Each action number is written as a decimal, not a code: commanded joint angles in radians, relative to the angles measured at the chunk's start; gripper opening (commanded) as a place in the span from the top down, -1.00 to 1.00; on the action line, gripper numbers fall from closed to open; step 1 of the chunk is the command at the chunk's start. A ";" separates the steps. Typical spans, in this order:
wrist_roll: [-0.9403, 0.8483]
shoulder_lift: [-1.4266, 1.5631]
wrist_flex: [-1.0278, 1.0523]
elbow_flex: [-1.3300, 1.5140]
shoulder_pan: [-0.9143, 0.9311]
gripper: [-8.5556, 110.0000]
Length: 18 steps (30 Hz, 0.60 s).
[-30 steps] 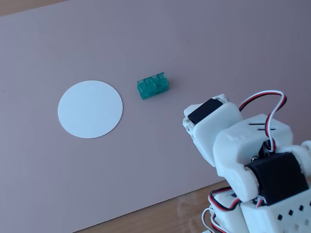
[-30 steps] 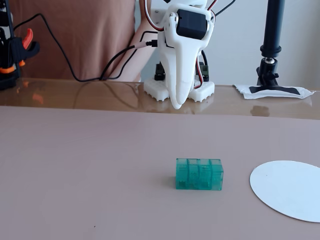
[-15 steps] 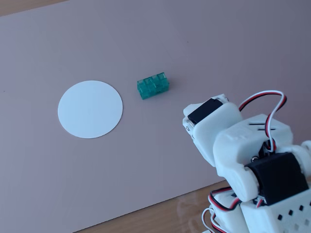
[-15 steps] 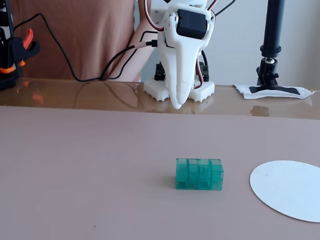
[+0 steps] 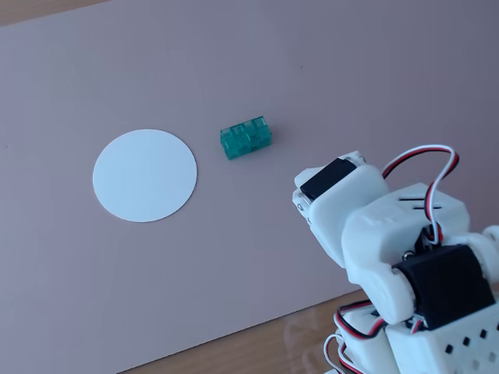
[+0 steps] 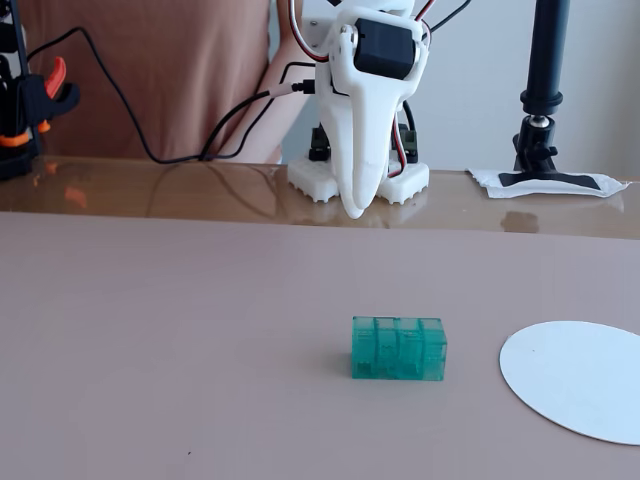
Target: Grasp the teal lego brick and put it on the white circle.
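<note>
The teal lego brick (image 5: 245, 137) lies flat on the pinkish mat, a little to the right of the white circle (image 5: 144, 174) and not touching it. In another fixed view the brick (image 6: 398, 348) sits in the middle and the white circle (image 6: 580, 380) is at the right edge, partly cut off. My gripper (image 6: 355, 208) hangs pointing down near the arm's base, well behind the brick and above the mat's far edge. Its jaws look closed together and hold nothing. In the fixed view from behind, the arm (image 5: 366, 218) hides the fingertips.
The mat (image 5: 257, 257) lies on a wooden table (image 5: 273, 343). An orange-and-black clamp (image 6: 30, 100) stands at the far left, a black camera stand (image 6: 545, 90) at the far right, and black cables (image 6: 200, 140) run behind the arm's base (image 6: 360, 180).
</note>
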 commanded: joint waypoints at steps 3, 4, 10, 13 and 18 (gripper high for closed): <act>-0.026 0.006 -0.011 -0.006 -0.005 0.86; -0.031 0.006 -0.011 -0.011 -0.005 0.86; -0.021 0.006 -0.015 -0.049 -0.005 0.86; -0.014 0.002 -0.028 -0.089 -0.008 0.86; 0.006 -0.244 -0.127 -0.218 -0.008 0.86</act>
